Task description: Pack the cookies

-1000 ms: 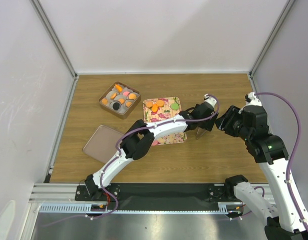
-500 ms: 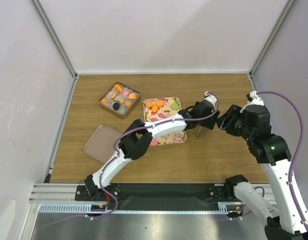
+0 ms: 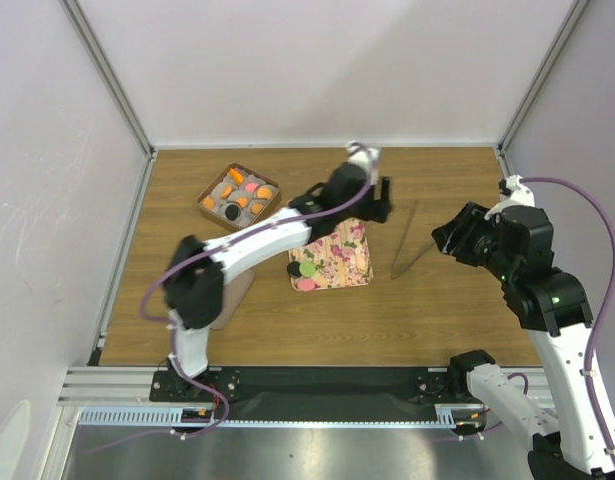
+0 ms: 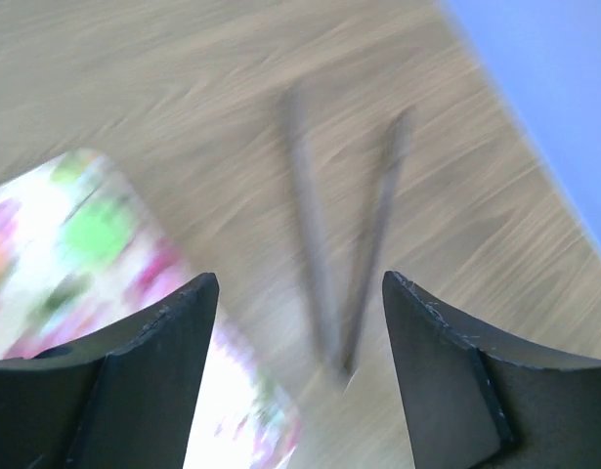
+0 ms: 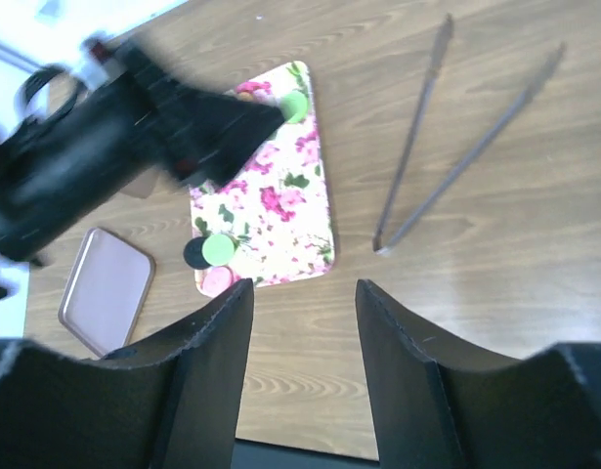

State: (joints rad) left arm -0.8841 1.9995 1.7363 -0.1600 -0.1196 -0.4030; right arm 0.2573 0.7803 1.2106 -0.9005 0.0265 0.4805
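- The tongs (image 3: 405,238) are best approached squarely by the right gripper (image 5: 305,293) – its jaws are parted, with nothing held (the left gripper (image 4: 300,293) is likewise spread and empty).
- The cookies (image 5: 219,248) – small flat green, black and pink discs – are seen at the floral tray's (image 3: 347,260) near-left corner; others are held in the brown box (image 3: 215,183).

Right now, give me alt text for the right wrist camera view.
The open, empty right gripper hovers over a wooden table. Below are a floral tray holding a few cookies, metal tongs beside it, and the blurred left arm.
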